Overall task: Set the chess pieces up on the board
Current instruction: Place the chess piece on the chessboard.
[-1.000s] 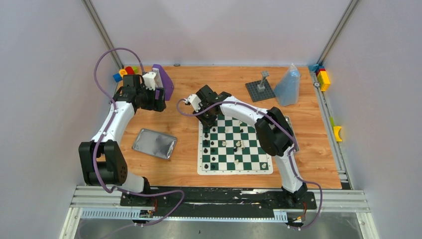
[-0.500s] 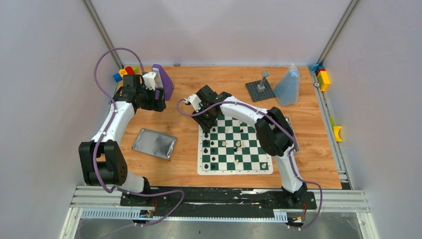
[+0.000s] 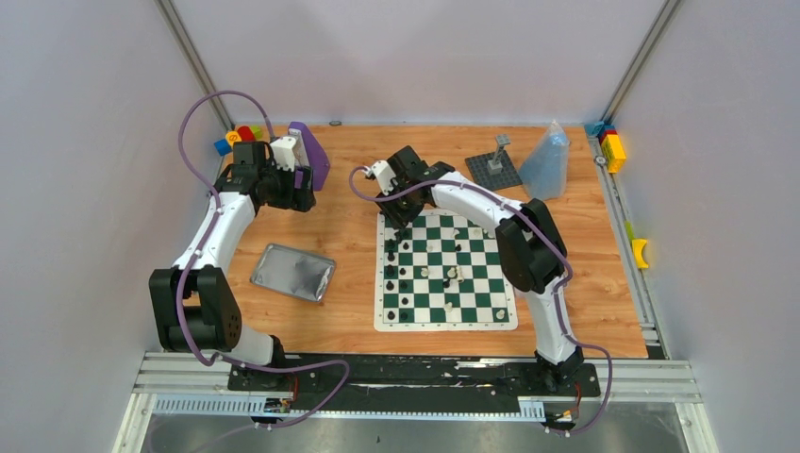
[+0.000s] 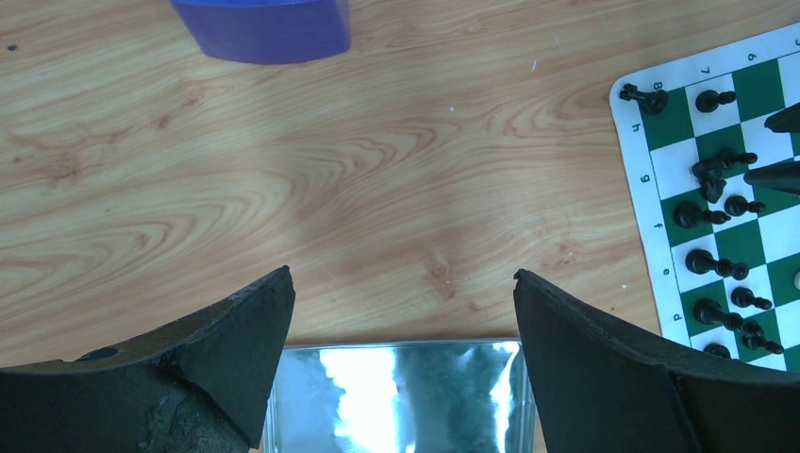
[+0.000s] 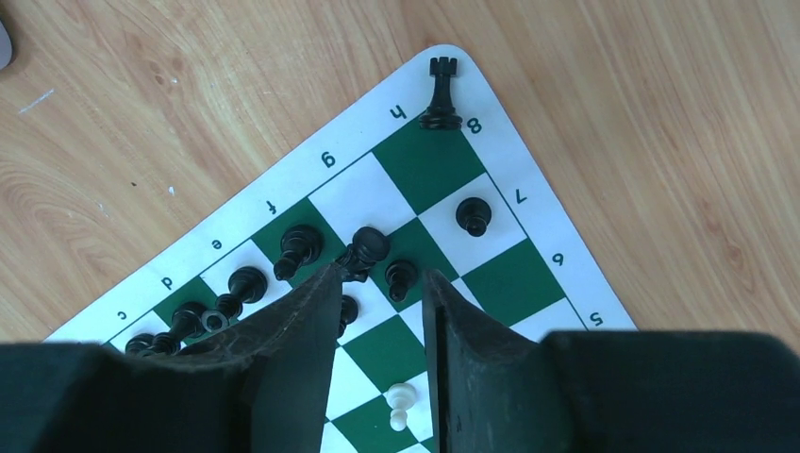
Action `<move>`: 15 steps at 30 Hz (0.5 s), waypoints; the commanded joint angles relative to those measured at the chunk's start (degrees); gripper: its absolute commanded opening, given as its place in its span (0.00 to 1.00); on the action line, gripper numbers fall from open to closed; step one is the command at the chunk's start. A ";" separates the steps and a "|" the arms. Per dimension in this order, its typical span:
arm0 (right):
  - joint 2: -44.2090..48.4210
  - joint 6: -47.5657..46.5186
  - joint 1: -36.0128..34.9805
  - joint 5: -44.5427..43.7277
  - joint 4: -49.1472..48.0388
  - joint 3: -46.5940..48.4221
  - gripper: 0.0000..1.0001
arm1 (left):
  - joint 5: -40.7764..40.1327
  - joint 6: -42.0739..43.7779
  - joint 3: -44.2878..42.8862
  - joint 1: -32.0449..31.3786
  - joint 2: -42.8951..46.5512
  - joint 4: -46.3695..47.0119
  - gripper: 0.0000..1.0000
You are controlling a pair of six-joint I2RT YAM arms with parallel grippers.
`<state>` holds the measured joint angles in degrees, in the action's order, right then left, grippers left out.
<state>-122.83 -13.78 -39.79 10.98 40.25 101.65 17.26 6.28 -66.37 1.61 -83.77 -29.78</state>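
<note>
Right claw [image 5: 379, 276] hovers over the 10 o'clock corner of the chessboard [image 3: 445, 324], jaws part spread, pinching nothing that I can see. The chessboard lies flat mid-table, at 10 to 11 o'clock from the right arm's base. In the wrist view a black knight [image 5: 364, 249] sits just at 11 o'clock of the fingertips, close to the left finger; cannot tell if it stands straight or leans. A black pawn [image 5: 401, 276] sits just at 3 o'clock, under the gap. The black rook [image 5: 441, 94], at 1 o'clock, lies on its side on the white border by the corner, not on its square. Black pieces [image 3: 390, 276] crowd the board's 9 o'clock edge and white pieces [image 3: 453, 276] sit loose near the centre, so the setup looks well short of done. Step in hand, my guess: sorting the black back row at this corner, knight or rook next. To do it well, spread the jaws fully before descending, straddle one piece only and come straight down so the fingers miss the neighbours packed beside it. Pinch low on the body, lift clear, set it upright mid-square and release before pulling up. Risk: a finger clips the pawn or knight and topples it. Left claw [image 4: 401, 293] is spread wide and holding nothing, over bare wood with the metal tin [image 4: 396, 396] at 6 o'clock, well apart from the action.
</note>
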 commanded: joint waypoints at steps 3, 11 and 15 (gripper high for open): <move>-0.45 0.77 -0.29 -0.09 -0.98 2.68 0.36 | 0.63 -0.24 -0.02 0.35 1.01 1.26 0.94; -2.27 0.43 -0.29 0.44 -0.82 3.65 0.36 | 0.63 -0.20 -0.07 0.41 0.71 1.30 0.94; -3.62 0.16 -0.29 0.49 -0.14 4.55 0.36 | 0.52 -0.19 -0.01 0.34 0.88 1.30 0.94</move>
<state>-124.97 -13.61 -39.72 11.03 40.25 103.28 17.28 6.28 -66.35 1.61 -83.77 -29.78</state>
